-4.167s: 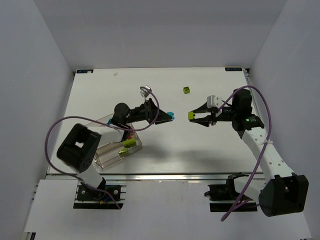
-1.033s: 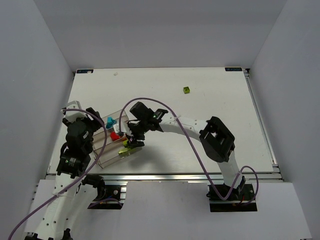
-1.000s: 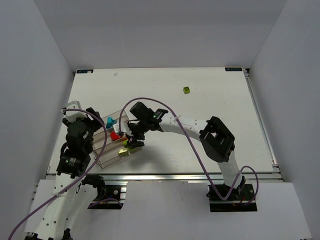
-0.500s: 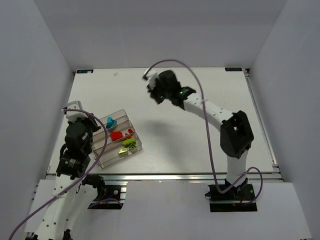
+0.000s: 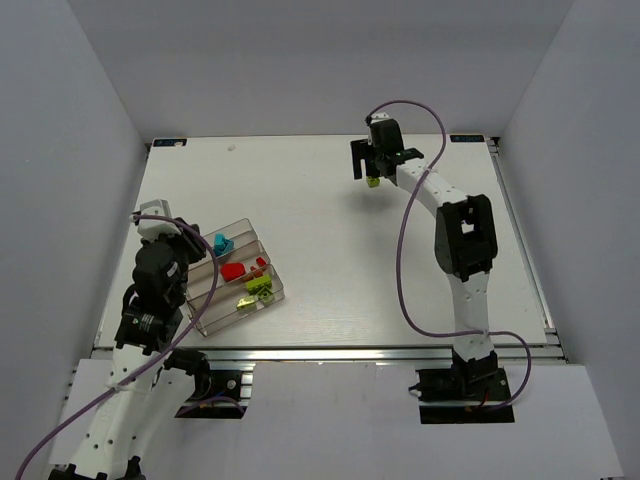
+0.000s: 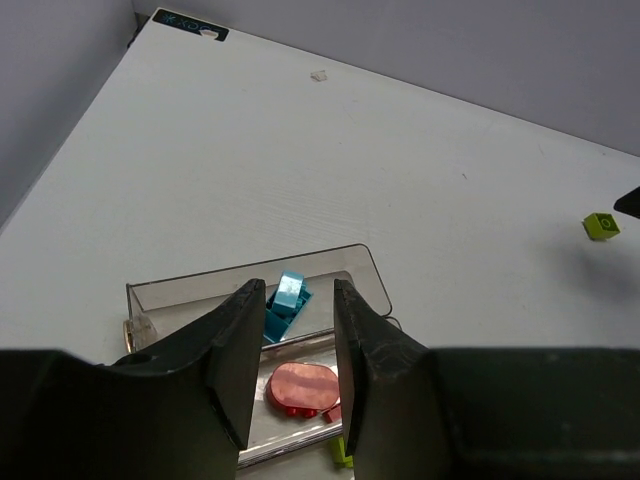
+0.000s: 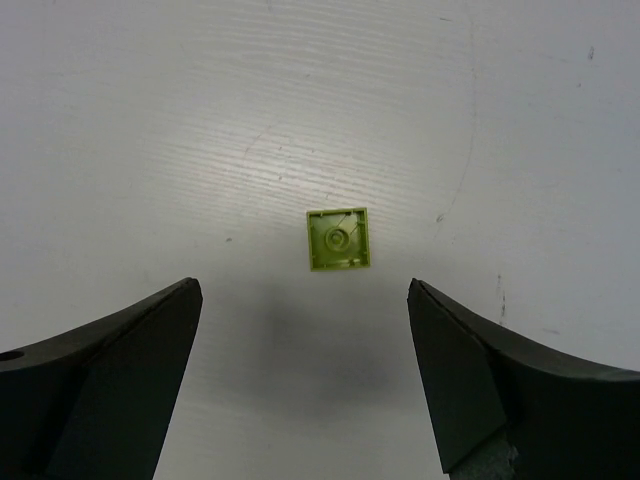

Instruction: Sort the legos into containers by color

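A lone lime-green lego (image 7: 338,238) lies upside down on the white table, just ahead of my wide-open right gripper (image 7: 302,287), which hovers above it and touches nothing. In the top view this lego (image 5: 372,181) is at the far middle, under the right gripper (image 5: 373,168). The clear containers (image 5: 203,322) sit at the near left. They hold a cyan lego (image 5: 221,243), a red lego (image 5: 233,269) and a lime-green lego (image 5: 257,290) in separate troughs. My left gripper (image 6: 300,285) hangs over the containers (image 6: 250,265), jaws partly apart and empty; the cyan lego (image 6: 285,303) and red lego (image 6: 303,388) show between them.
White walls enclose the table on three sides. A tiny white scrap (image 6: 318,75) lies near the far left edge. The right arm's purple cable (image 5: 410,250) loops above the table's right half.
My right arm has swung from the containers to the table's far side and come over the lone green lego, jaws now wide. The left arm stays by the containers.
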Robot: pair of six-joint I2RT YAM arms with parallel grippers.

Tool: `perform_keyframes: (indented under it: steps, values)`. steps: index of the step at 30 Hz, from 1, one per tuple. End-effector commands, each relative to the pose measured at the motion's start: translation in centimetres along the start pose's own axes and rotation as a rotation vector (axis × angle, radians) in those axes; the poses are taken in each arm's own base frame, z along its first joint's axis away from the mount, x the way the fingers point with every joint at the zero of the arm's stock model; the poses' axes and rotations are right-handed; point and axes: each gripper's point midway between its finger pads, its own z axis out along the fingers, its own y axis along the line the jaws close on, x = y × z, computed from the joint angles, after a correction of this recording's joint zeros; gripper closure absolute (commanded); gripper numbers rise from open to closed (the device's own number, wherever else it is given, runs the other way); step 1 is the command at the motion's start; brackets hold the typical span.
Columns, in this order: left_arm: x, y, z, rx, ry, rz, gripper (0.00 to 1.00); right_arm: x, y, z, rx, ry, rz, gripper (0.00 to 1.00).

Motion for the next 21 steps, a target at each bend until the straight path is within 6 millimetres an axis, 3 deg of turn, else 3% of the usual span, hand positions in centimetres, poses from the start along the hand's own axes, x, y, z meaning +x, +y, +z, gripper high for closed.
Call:
perform_keyframes:
  steps: [1, 6, 21]
  values:
    - [-0.1, -0.4, 0.1, 0.02, -0.004, 0.008, 0.56, -1.9, -1.5, 1.1, 0.049, -0.032, 0.032, 0.11]
    - [0.1, -0.3, 0.2, 0.016, 0.003, 0.012, 0.56, -0.5, -2.3, 4.1, 0.079, -0.005, 0.049, 0.12]
    - [0.4, -0.4, 0.4, 0.018, 0.014, 0.019, 0.56, 2.5, -2.1, 7.6, 0.001, 0.062, 0.033, 0.28]
